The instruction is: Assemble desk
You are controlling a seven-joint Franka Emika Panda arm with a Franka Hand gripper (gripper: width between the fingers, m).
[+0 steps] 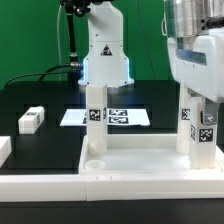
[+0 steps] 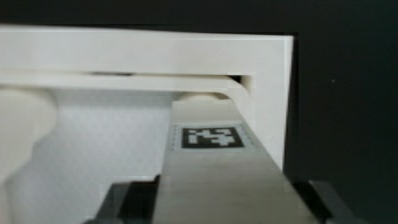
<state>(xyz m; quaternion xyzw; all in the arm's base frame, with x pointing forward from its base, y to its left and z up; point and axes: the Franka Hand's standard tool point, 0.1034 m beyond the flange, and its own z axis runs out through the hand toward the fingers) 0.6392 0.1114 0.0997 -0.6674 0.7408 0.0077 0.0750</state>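
Exterior view: desk top (image 1: 140, 160) lies flat on the black worktop (image 1: 40, 95), rim up, pushed against the low white border rail (image 1: 60, 190) at the near edge. One leg (image 1: 97, 105) stands upright in a far corner socket, on the exterior view's left side of the top. A second leg (image 1: 186, 118) stands upright toward the exterior view's right. A third leg (image 1: 207, 125) sits just beside it, under the arm, held vertical over the near right corner. The near corner socket (image 1: 92, 160) on the exterior view's left is open, nothing in it. A fourth leg (image 1: 32, 120) lies loose on the worktop, well apart from the top, on the exterior view's left. The marker board (image 1: 72, 117) lies flat behind the desk top. Wrist view: pincer (image 2: 221, 200) closed on a tagged leg (image 2: 217, 160), fingers (image 2: 125, 203) pressed to either side of it, leg running down toward the desk top's rim (image 2: 160, 52). I can't tell whether it is seated or threaded. My read: two legs in, third being fitted, fourth not yet picked up, so a bit past halfway.
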